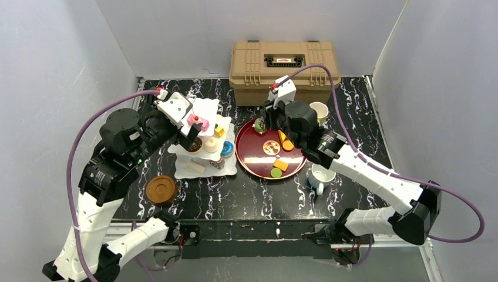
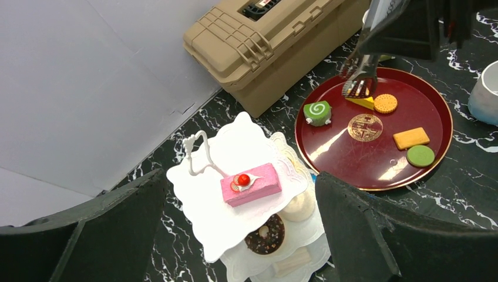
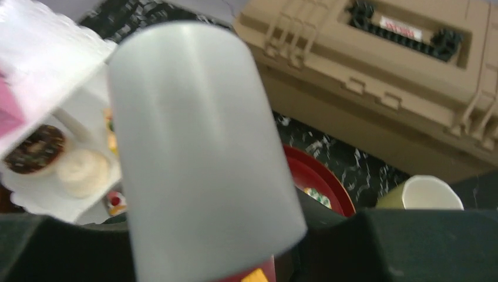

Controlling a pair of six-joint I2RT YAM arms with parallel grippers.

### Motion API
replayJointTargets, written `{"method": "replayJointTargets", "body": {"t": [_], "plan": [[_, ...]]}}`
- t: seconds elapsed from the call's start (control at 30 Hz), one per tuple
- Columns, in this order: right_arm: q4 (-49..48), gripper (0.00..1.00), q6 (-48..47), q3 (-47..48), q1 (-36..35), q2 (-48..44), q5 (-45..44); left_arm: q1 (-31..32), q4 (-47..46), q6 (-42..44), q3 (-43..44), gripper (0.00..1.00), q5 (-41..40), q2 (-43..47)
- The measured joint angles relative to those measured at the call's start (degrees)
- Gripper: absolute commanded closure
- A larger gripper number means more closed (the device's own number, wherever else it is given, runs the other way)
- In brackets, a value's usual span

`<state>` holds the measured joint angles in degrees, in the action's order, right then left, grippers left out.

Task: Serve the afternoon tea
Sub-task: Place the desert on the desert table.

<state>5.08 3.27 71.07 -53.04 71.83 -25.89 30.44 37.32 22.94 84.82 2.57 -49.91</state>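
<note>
The white three-tier stand (image 1: 202, 167) (image 2: 199, 200) stands left of the dark red tray (image 1: 258, 158). A pink cake (image 2: 251, 183) lies on its top tier, with a chocolate donut (image 2: 265, 234) and a cream cake on lower tiers. My left gripper (image 1: 194, 132) (image 2: 238, 194) hovers open above the pink cake without touching it. My right gripper (image 1: 267, 120) (image 3: 235, 247) is shut on silver tongs (image 2: 359, 82) (image 3: 199, 153), whose tips are in the air above the tray. A yellow wedge cake, a green roll (image 2: 318, 112), biscuits (image 2: 411, 138) and a green disc (image 2: 420, 155) lie there.
The tan case (image 1: 285, 67) stands at the back behind the tray. A cream-yellow mug (image 1: 319, 111) sits right of the right gripper. A white mug (image 1: 322, 176) is at the tray's near right. A brown coaster (image 1: 161, 189) lies near the left arm.
</note>
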Motion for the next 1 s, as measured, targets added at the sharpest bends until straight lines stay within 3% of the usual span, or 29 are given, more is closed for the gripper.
{"method": "replayJointTargets", "body": {"t": [0.5,1.0], "plan": [[-6.0,0.47,5.9,-17.9,9.3,-1.0,-7.0,0.0,0.0,0.0,0.0,0.06,0.3,-0.3],[-14.1,0.41,10.7,-21.9,12.9,3.0,-8.8,0.0,0.0,0.0,0.0,0.06,0.5,-0.3]]}}
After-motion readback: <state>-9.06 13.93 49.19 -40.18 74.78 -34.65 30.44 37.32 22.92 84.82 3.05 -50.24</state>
